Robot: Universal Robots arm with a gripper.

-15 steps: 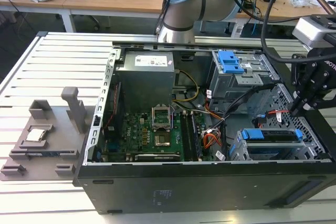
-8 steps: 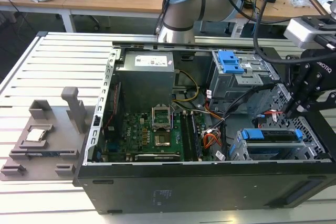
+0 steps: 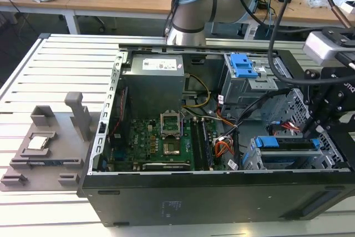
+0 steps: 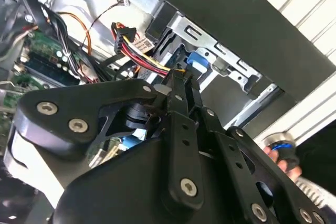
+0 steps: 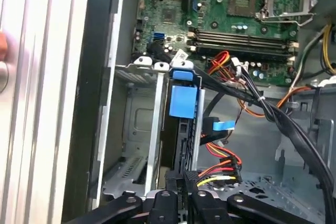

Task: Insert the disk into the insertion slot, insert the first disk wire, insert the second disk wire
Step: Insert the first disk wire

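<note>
At rear of disk point(image 5: 184, 100), seated in insertion slot point(image 5: 156, 109) — we see jaws pinched narrow on disk wire point(image 5: 218, 170), likely aligning its plug.

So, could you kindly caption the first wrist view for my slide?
Gripper at the red-and-yellow wire bundle beside the disk, seated in the insertion slot.

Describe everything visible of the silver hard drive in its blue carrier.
The silver hard drive in its bright blue plastic carrier sits on edge inside the perforated silver metal drive cage. Mostly the carrier's blue tab and a dark edge show; the label face is hidden. A red, yellow and black wire bundle ends at one end of it, beside the black pincer; whether it is plugged in is unclear.
</note>
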